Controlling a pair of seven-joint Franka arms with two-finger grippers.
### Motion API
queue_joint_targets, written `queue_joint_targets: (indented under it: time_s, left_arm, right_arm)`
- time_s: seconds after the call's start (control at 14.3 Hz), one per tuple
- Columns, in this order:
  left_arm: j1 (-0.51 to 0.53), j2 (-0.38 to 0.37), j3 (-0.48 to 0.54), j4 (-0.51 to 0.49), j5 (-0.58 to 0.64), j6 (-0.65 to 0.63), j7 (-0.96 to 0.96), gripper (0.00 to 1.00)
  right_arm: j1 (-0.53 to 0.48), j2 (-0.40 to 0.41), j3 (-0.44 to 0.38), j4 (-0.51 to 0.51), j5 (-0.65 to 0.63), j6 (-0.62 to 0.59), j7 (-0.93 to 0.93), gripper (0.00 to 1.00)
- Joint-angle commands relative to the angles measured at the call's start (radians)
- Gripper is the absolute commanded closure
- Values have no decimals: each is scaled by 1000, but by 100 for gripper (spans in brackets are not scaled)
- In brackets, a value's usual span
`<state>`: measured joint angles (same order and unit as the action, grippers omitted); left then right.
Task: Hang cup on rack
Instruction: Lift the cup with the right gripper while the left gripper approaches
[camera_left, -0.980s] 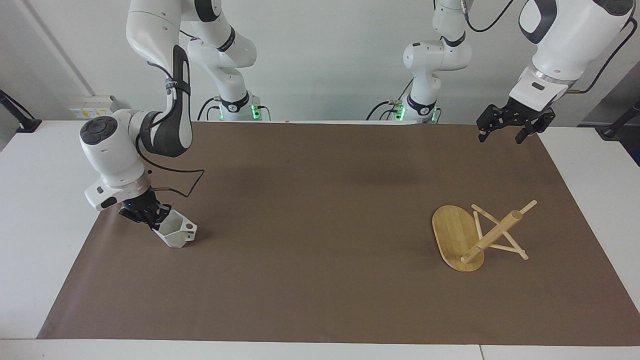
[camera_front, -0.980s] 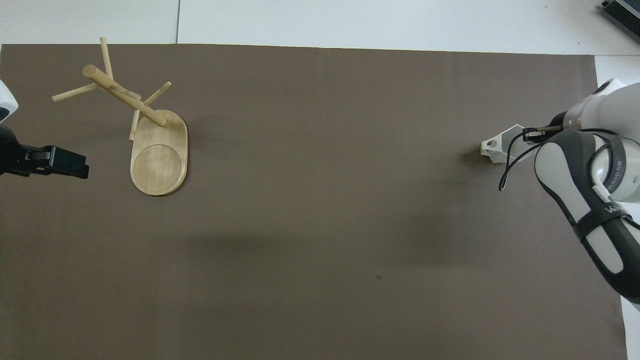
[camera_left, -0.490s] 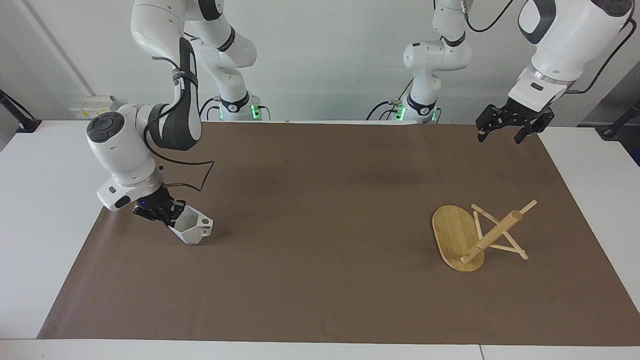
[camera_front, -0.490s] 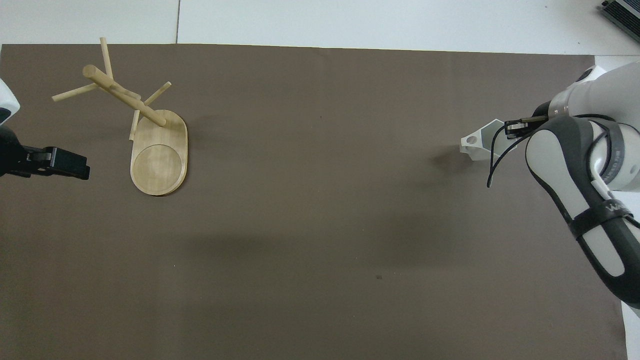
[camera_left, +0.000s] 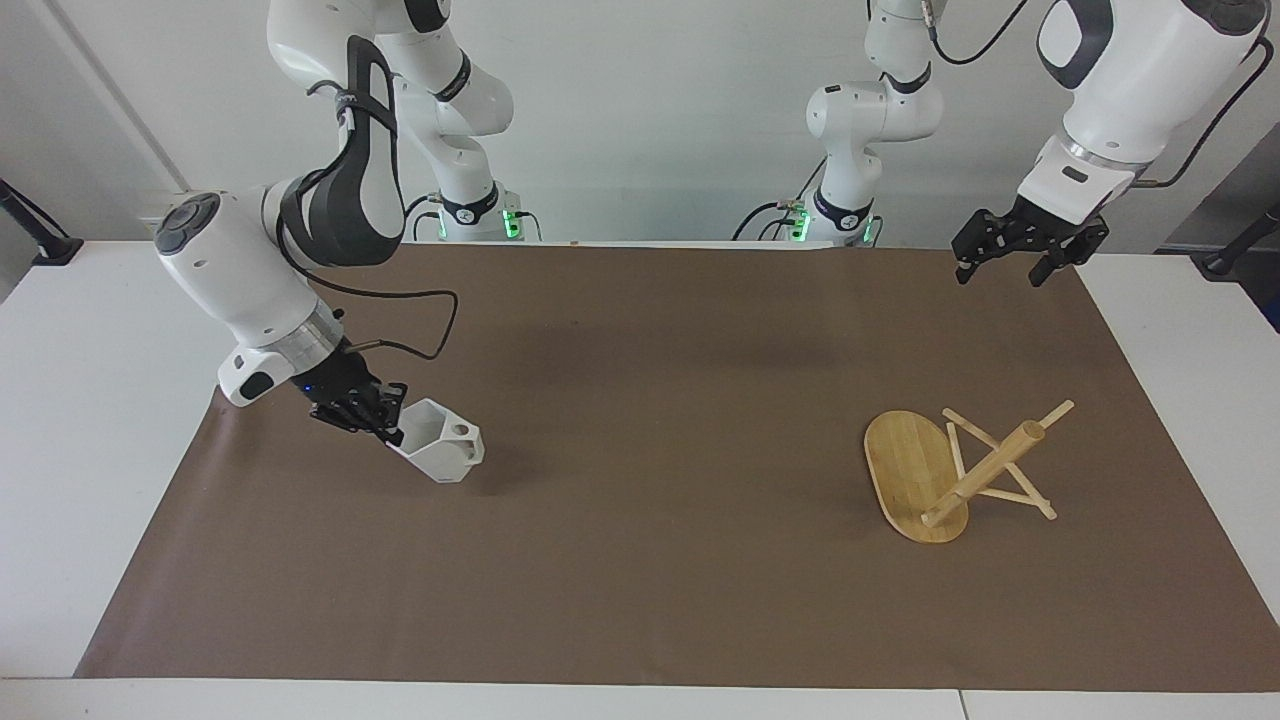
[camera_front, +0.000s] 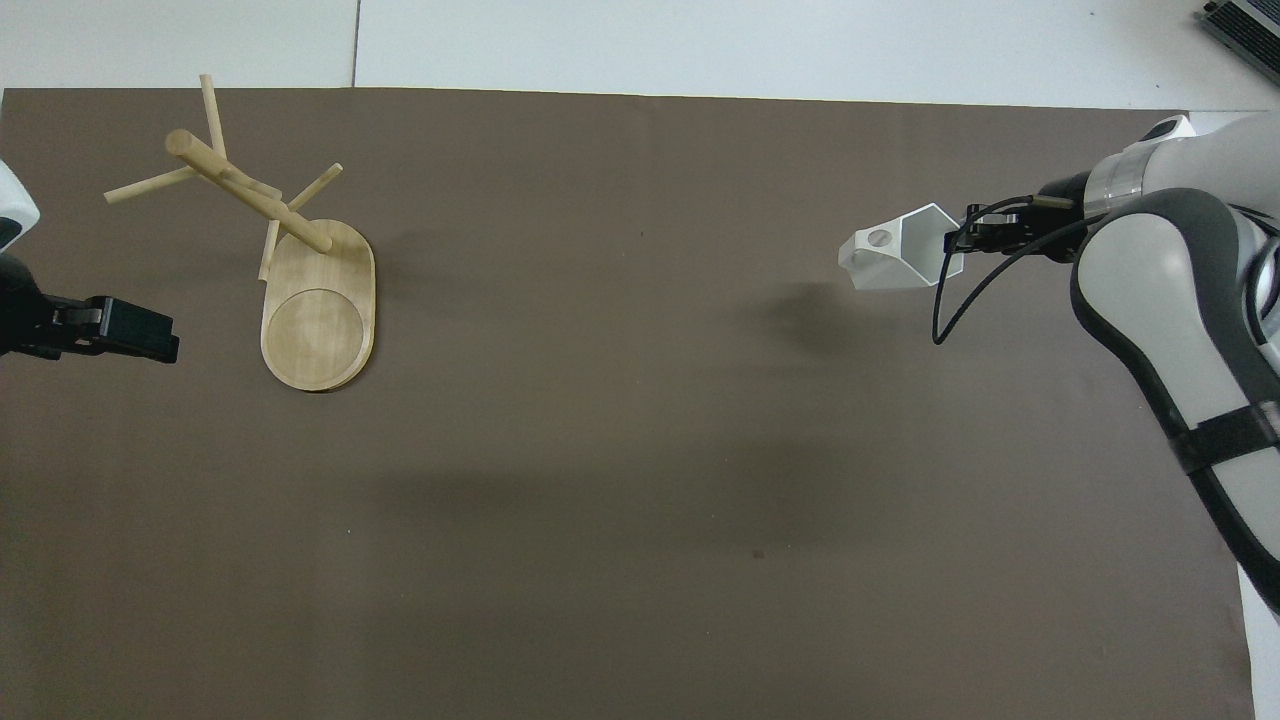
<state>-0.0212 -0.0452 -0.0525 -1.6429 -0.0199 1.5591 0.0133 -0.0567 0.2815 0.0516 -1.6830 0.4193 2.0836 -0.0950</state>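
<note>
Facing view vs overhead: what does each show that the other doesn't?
Facing only: both arm bases and more of the arms, and the left gripper open, raised over the mat's edge at its own end, waiting. It also shows the cup's height: lifted clear of the mat, shadow beneath.

Overhead only: the round inlay on the rack's base.

Both: right gripper shut on the cup's rim, handle hole pointing away from it; the rack standing at the left arm's end, nothing hung.
</note>
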Motion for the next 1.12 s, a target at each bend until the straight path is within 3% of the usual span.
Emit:
queue_joint_targets:
  time_s: [0.0,0.14,0.42,0.77,1.05]
  left_arm:
    - [0,-22,-3,-22,9,-17,-22,0]
    - [-8,-25,-7,-22,8,-33,-67,0]
    - [-8,-30,-12,-25,-17,-89,-240,0]
    - [-55,-76,-17,-104,-66,-117,-491,0]
    - [-56,-82,-15,-114,-317,-122,-883,0]
  right_arm:
    - [-9,-8,57,9,132,6,29,100]
    - [-9,-7,95,28,206,7,29,100]
    - [-11,-42,172,29,210,-6,31,100]
    - [-11,-82,241,29,208,-28,75,100]
    - [-12,-82,333,31,210,-25,113,100]
